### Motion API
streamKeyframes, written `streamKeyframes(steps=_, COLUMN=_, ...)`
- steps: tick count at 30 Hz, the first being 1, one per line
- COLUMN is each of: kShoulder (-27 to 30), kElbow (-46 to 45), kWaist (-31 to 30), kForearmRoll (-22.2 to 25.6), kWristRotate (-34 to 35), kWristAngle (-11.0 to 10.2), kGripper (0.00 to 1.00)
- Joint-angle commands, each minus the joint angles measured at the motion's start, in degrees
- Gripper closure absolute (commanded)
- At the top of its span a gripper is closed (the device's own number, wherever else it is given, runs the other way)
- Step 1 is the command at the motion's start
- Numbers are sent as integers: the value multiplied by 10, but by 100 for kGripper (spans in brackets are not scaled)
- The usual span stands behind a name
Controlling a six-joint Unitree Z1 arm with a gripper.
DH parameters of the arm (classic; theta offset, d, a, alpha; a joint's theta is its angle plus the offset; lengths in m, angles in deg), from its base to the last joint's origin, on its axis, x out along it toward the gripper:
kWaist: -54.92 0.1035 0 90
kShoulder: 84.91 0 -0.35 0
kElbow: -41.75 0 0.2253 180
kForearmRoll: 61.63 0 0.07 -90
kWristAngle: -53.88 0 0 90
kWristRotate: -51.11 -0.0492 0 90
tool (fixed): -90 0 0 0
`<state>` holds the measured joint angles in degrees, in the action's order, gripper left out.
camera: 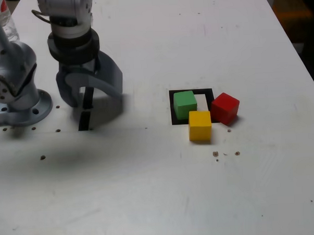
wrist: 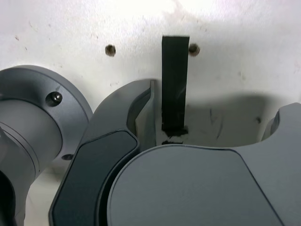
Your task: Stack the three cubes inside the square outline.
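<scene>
Presently my gripper (camera: 88,92) hangs over the white table (camera: 150,190) with its jaws spread wide and nothing between them. No cube is in my grasp, and the jaws touch none of the task's things. In the exterior view I sit at about 9 o'clock from the square outline (camera: 172,109), well apart from it, next to my own base (camera: 21,110). A short black tape strip (camera: 84,120) lies on the table directly beneath me.

Cube positions, exterior view:
- Green cube (camera: 185,104): inside the square outline, in its 9 o'clock half, leaving white middle bare on the other side.
- Red cube (camera: 225,108): at 3 o'clock from the outline, resting over the black border there, turned at a slant.
- Yellow cube (camera: 200,125): at 6 o'clock from the outline, just beside the green cube and near the red one. Whether it touches either cannot be told.

All three cubes rest on the table; none is stacked.

The wrist view shows no cubes and no outline. It shows only my grey fingers (wrist: 122,127), the tape strip (wrist: 175,84) running up between them, two small holes in the table, and part of my base (wrist: 33,113).
</scene>
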<state>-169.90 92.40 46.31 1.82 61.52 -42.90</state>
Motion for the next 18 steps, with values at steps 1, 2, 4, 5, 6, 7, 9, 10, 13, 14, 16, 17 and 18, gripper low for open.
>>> streamKeyframes(steps=1, kShoulder=5, kElbow=-3, kWaist=-1, kForearmRoll=1, kWristRotate=6, kWristAngle=-9, kGripper=1)
streamKeyframes(steps=2, kShoulder=5, kElbow=-4, kWaist=-1, kForearmRoll=1, kWristRotate=10, kWristAngle=-14, kGripper=0)
streamKeyframes(steps=4, kShoulder=6, kElbow=-7, kWaist=-1, kForearmRoll=1, kWristRotate=18, kWristAngle=-22, kGripper=0)
streamKeyframes(steps=5, kShoulder=6, kElbow=-8, kWaist=-1, kForearmRoll=1, kWristRotate=21, kWristAngle=-25, kGripper=0)
streamKeyframes(steps=6, kShoulder=6, kElbow=-9, kWaist=-1, kForearmRoll=1, kWristRotate=23, kWristAngle=-27, kGripper=0)
streamKeyframes(steps=7, kShoulder=6, kElbow=-10, kWaist=-1, kForearmRoll=-1, kWristRotate=25, kWristAngle=-30, kGripper=0)
streamKeyframes(steps=9, kShoulder=6, kElbow=-9, kWaist=-1, kForearmRoll=-6, kWristRotate=29, kWristAngle=-39, kGripper=1)
streamKeyframes(steps=10, kShoulder=6, kElbow=-8, kWaist=-1, kForearmRoll=-9, kWristRotate=29, kWristAngle=-45, kGripper=1)
streamKeyframes(steps=13, kShoulder=7, kElbow=1, kWaist=-1, kForearmRoll=3, kWristRotate=24, kWristAngle=-56, kGripper=3)
streamKeyframes(steps=14, kShoulder=7, kElbow=4, kWaist=-1, kForearmRoll=7, kWristRotate=22, kWristAngle=-56, kGripper=3)
streamKeyframes(steps=16, kShoulder=7, kElbow=11, kWaist=-1, kForearmRoll=18, kWristRotate=17, kWristAngle=-58, kGripper=4)
streamKeyframes(steps=17, kShoulder=6, kElbow=15, kWaist=-1, kForearmRoll=25, kWristRotate=14, kWristAngle=-58, kGripper=4)
streamKeyframes(steps=18, kShoulder=5, kElbow=21, kWaist=-1, kForearmRoll=31, kWristRotate=10, kWristAngle=-59, kGripper=4)
